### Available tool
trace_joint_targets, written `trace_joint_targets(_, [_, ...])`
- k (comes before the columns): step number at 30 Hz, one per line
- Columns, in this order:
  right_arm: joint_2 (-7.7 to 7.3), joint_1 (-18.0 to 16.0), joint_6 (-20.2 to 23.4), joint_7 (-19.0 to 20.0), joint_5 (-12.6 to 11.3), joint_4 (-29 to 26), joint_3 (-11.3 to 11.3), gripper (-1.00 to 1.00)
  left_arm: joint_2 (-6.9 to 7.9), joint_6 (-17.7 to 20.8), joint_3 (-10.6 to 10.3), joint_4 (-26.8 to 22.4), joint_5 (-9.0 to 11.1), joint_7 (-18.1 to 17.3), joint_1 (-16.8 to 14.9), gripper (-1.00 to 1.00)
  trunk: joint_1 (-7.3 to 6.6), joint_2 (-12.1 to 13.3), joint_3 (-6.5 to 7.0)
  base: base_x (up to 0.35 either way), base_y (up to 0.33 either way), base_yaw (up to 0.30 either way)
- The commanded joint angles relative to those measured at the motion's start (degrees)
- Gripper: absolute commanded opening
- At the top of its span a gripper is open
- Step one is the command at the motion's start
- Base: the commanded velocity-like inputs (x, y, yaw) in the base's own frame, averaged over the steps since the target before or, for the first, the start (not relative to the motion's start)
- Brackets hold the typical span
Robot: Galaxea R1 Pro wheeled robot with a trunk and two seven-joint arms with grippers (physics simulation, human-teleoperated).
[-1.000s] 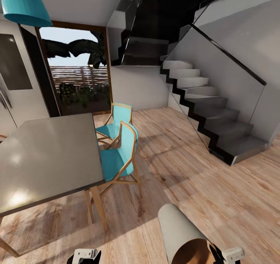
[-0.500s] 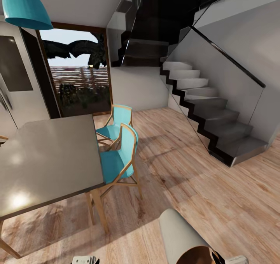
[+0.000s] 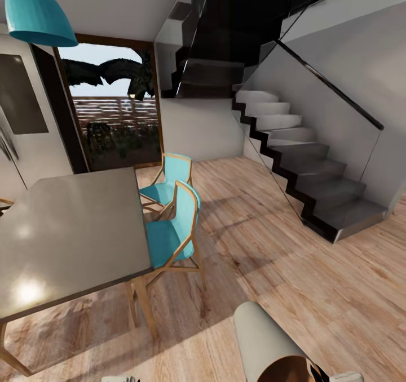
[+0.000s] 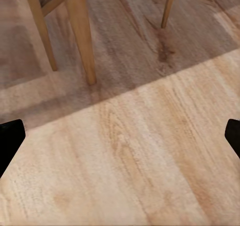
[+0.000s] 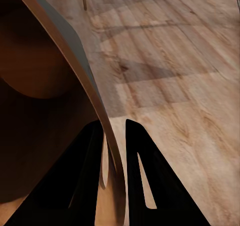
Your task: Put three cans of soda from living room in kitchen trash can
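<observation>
Wood-plank floor [image 3: 270,247] beside the dining table [image 3: 67,235] slides slowly by; the view has shifted slightly, so the robot is still travelling. Right gripper [image 5: 114,151] pinches the tash can [image 3: 265,342] rim; left gripper [image 4: 120,136] spread.

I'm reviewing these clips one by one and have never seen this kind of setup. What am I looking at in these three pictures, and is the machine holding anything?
These are simulator renders from a wheeled robot with two arms. The large picture comes from a camera on its head, looking forward and down into a room with a grey dining table, two turquoise chairs, a staircase and a wood floor. The other two come from cameras near each gripper, looking along its fingers.

The right gripper pinches the wall of the trash can, one finger inside and one outside; its brown inside shows beside the fingers. The bin is tilted, off the floor.

The left gripper is open and empty, its dark fingertips at the picture's edges above bare floor and chair legs.
</observation>
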Motion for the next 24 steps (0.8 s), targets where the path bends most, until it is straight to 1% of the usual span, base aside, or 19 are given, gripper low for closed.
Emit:
trace_joint_targets(1, [0.01,-0.02,0.03,0.29,-0.43,-0.13,-0.17,-1.0,0.08,-0.27,0.01,0.27,0.02,-0.01,0.01,1.0,-0.23,0.41,0.19,0.0,0.0,0.0])
trace_joint_targets(10, [-0.06,-0.02,0.03,0.6,-0.43,-0.23,-1.97,-1.0,0.43,-1.22,0.04,1.19,0.0,-0.26,0.02,1.0,-2.21,4.02,1.81,0.0,0.0,0.0])
trace_joint_targets(18, [-0.13,-0.02,0.09,0.65,-0.4,-0.16,-2.86,-1.0,0.7,-1.36,0.03,1.29,-0.04,-0.32,0.02,1.0,-3.96,7.23,3.24,0.0,0.0,0.0])
trace_joint_targets(24, [-0.09,-0.02,0.13,0.68,-0.39,-0.15,-4.92,-1.0,0.73,-1.38,-0.01,1.3,-0.06,-0.33,0.02,1.0,-5.28,9.64,4.32,0.0,0.0,0.0])
